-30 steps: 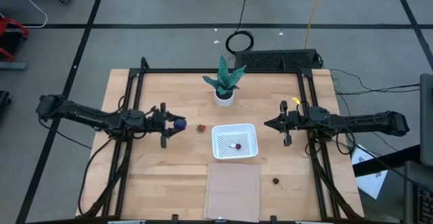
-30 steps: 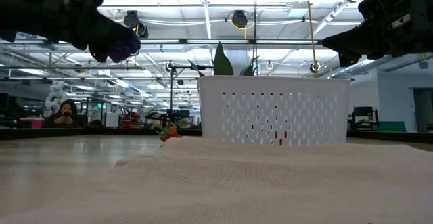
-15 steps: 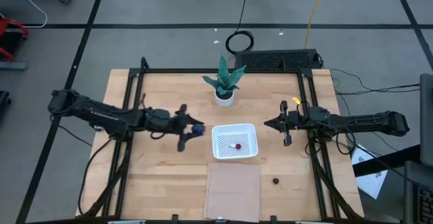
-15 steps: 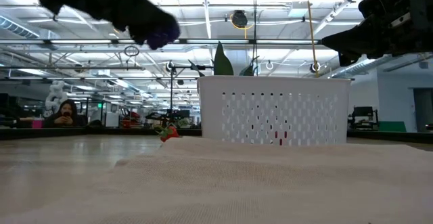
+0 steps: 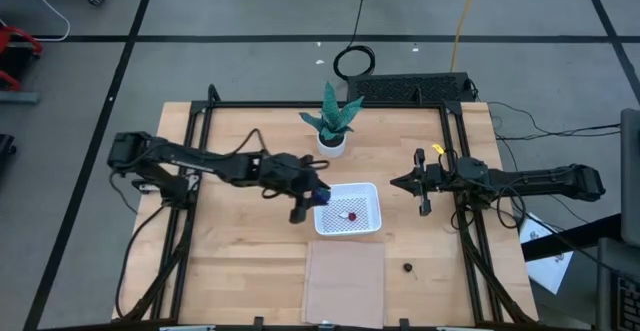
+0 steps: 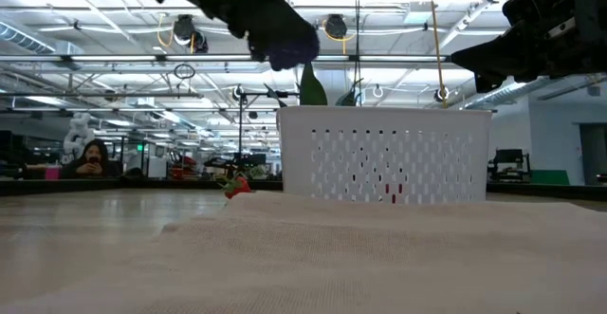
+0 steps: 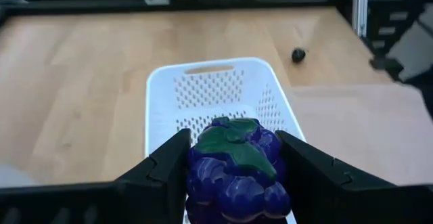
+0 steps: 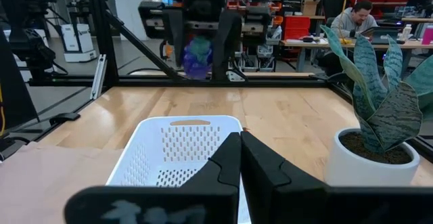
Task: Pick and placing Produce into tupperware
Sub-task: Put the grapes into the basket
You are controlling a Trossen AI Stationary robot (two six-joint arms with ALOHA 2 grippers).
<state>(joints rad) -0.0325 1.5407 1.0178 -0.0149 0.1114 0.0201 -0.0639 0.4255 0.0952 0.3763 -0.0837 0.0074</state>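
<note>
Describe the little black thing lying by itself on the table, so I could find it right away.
Start at the white square tupperware mid-table, then look toward the near right corner, past the tan sheet. There, alone on bare wood, lies the small blackish fruit. It is the darkest piece and the only one on that side.

strawberry piece part-hidden behind cloth fold, grape cluster cut off by frame edge

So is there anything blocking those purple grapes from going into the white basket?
Nothing visible does. The left gripper holds the grapes above the left edge of the tupperware, whose open top holds only one small red fruit.
</note>
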